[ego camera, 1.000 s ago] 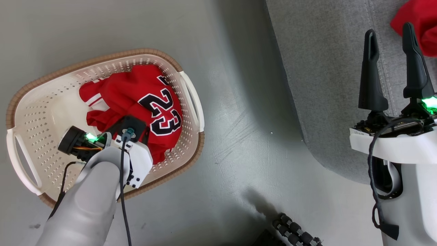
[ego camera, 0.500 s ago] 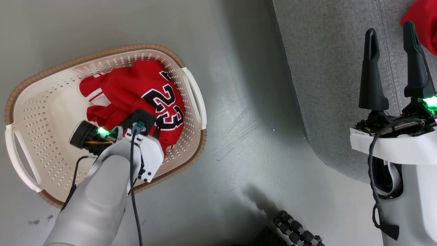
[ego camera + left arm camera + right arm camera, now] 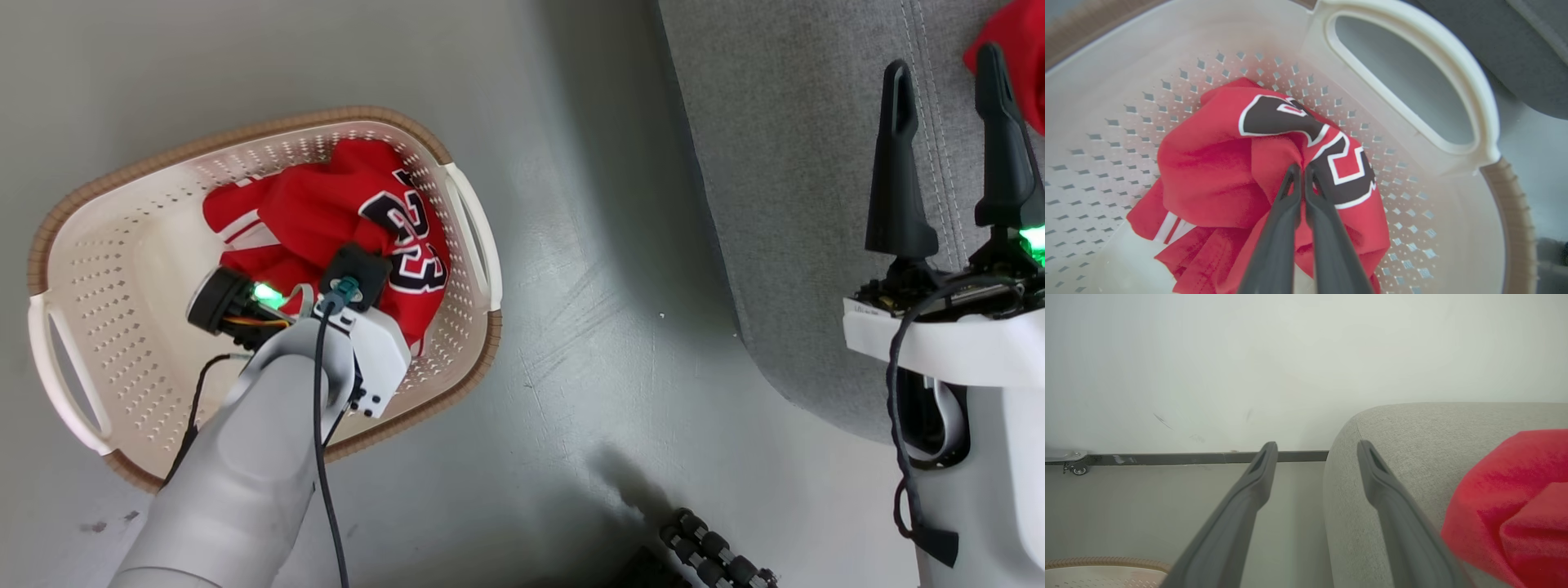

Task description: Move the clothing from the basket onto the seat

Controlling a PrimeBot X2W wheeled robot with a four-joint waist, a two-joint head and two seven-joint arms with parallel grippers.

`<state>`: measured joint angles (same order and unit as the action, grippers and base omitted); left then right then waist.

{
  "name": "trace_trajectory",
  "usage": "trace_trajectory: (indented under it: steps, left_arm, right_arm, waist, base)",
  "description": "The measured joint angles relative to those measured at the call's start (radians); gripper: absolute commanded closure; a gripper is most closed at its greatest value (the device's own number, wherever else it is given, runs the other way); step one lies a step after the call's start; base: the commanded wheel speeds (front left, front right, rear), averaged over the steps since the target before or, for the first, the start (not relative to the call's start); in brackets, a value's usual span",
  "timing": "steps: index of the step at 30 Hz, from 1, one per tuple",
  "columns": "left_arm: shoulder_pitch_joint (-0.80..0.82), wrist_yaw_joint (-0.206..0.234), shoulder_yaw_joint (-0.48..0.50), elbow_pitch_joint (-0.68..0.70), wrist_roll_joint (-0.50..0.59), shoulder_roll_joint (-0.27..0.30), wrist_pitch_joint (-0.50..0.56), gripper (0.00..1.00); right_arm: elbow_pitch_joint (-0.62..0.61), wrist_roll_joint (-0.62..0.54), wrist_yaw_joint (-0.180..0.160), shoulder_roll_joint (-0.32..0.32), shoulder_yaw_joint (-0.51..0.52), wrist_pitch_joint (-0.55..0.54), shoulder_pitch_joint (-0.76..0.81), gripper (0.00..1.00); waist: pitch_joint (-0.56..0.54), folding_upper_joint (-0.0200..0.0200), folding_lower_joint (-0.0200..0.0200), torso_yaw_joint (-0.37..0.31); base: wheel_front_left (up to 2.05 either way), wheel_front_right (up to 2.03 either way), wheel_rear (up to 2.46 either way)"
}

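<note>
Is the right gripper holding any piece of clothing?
No, the right gripper stands open, and nothing lies between its jaws.

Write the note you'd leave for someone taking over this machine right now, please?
Left gripper: fingers shut, pinching a fold of the red number 23 jersey inside the laundry basket; not lifted yet.
Right gripper: open, empty, above the grey seat.
Done: one red garment lies on the seat.
To do: lift the jersey, carry it to the seat, release; check the basket for more.
</note>
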<state>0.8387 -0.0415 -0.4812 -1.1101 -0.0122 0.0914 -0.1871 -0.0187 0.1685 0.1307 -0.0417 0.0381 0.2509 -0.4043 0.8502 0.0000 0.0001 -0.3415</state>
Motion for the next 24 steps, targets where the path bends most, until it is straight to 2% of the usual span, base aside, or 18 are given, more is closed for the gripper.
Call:
trace_trajectory:
  steps: [24]
  left_arm:
    - [-0.002,0.012,0.013,0.086,-0.021,-0.007,-0.060,1.00]
  right_arm:
    - [0.036,-0.029,0.000,-0.001,0.005,0.000,-0.017,0.00]
  waist:
    - [-0.094,0.0000,0.0000,0.066]
  base:
    - [0.00,0.00,0.00]
